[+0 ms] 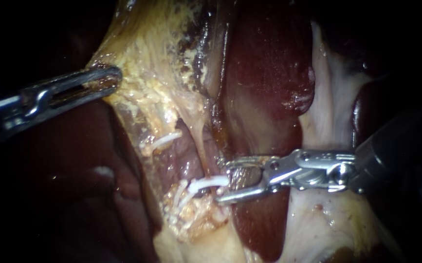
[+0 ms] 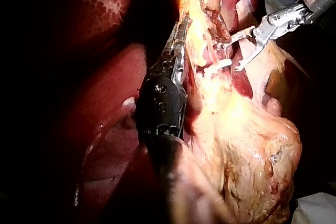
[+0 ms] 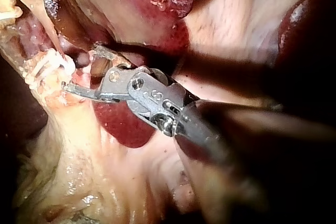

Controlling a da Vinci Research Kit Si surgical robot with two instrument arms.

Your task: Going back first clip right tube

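Right end effector (image 1: 220, 181) open, white clip (image 1: 206, 184) at its tips lying level, left instrument (image 1: 107, 79) gripping tissue (image 1: 142, 63)

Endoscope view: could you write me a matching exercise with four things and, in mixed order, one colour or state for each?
1 left instrument
2 right instrument
3 clip
4 liver

a dark red
b white
c jaws open
d jaws shut on yellowish tissue

Pairs: 1-d, 2-c, 3-b, 4-a.
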